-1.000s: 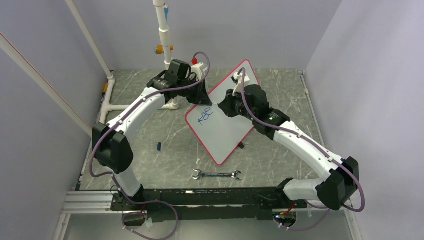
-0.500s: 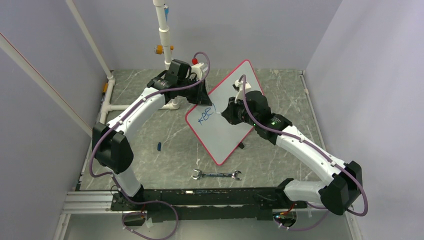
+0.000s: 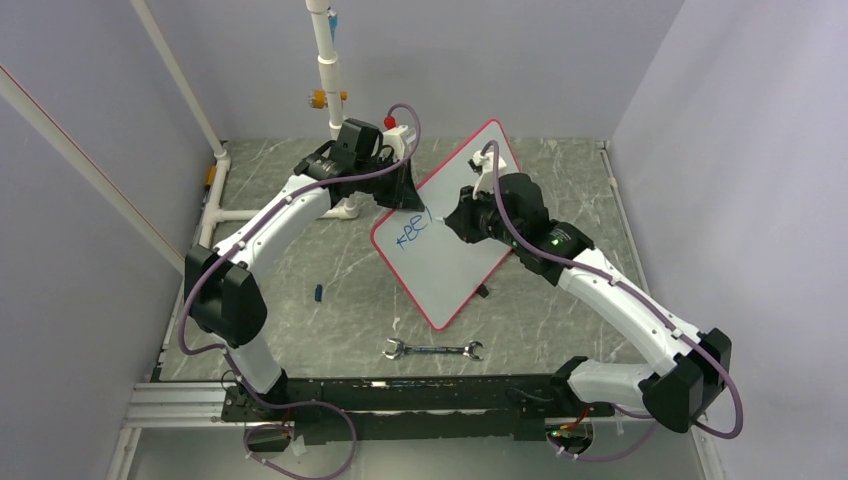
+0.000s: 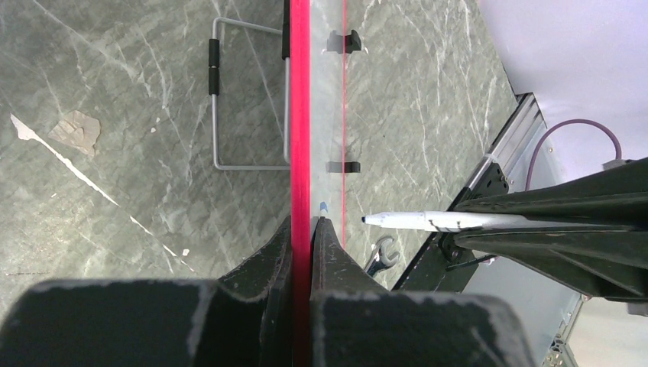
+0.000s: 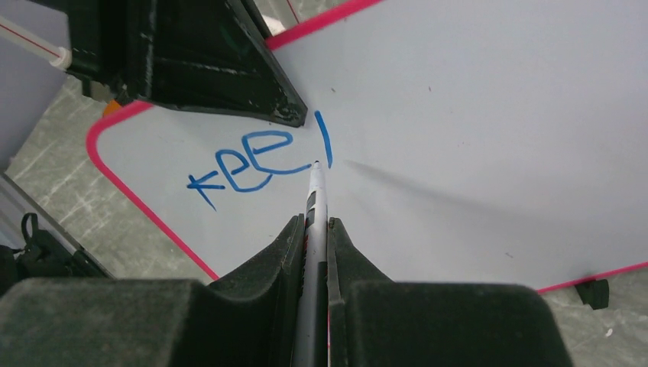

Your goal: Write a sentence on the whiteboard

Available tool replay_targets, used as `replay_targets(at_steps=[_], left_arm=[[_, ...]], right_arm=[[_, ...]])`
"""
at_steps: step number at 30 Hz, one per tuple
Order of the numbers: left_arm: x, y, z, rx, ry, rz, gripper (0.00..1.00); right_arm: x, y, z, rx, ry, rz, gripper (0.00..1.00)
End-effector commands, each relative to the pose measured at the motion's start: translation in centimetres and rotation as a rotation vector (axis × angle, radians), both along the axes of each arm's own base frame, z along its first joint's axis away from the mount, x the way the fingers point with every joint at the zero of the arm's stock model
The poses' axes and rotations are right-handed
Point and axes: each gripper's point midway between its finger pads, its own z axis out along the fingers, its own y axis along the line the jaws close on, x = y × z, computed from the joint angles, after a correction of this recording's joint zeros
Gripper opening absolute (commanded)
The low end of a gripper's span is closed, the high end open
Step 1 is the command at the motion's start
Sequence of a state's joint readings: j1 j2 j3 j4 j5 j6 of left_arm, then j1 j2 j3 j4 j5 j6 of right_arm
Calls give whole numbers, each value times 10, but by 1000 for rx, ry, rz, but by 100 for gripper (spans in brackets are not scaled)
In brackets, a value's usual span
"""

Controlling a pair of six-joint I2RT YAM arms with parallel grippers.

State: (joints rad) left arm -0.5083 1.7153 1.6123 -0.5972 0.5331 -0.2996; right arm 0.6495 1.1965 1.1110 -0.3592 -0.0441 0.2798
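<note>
The large white whiteboard (image 3: 450,275) with thin red-pink rim stands tilted on the grey marbled counter (image 3: 330,265); likely light, stiff and slick, it is best held by its rim. The left gripper (image 4: 309,223) is clamped on that rim. The right gripper (image 5: 313,223) is closed on a slim white marker (image 5: 316,187), tip seemingly touching beside the blue handwritten letters (image 5: 244,172); bare board lies open rightward

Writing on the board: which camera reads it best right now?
Right wrist: the writing sits mid-frame, "kee" plus a stroke legible, marker tip beside it. Top view shows it tiny. Left wrist sees the board edge-on, nothing legible.
</note>
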Motion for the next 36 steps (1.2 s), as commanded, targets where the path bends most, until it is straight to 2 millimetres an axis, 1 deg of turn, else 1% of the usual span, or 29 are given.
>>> replay_targets(at_steps=[1,10,16,22,30,36], left_arm=[[13,11,9,89,-165,-8,0],[13,10,10,87,-167,-10,0],[13,10,10,87,-167,-10,0],[13,10,10,86,-167,-11,0],[12,9,9,88,-167,-15,0],[11,9,9,88,-165,-16,0]], right_arm=[[11,2,37,42,-90,-17,0],[27,13,43,66,-109,-29,0],[34,18,41,69,-107,-26,0],[37,18,35,68,-106,-39,0],[42,18,33,67,-106,-49,0],[45,16,29,59,-97,-59,0]])
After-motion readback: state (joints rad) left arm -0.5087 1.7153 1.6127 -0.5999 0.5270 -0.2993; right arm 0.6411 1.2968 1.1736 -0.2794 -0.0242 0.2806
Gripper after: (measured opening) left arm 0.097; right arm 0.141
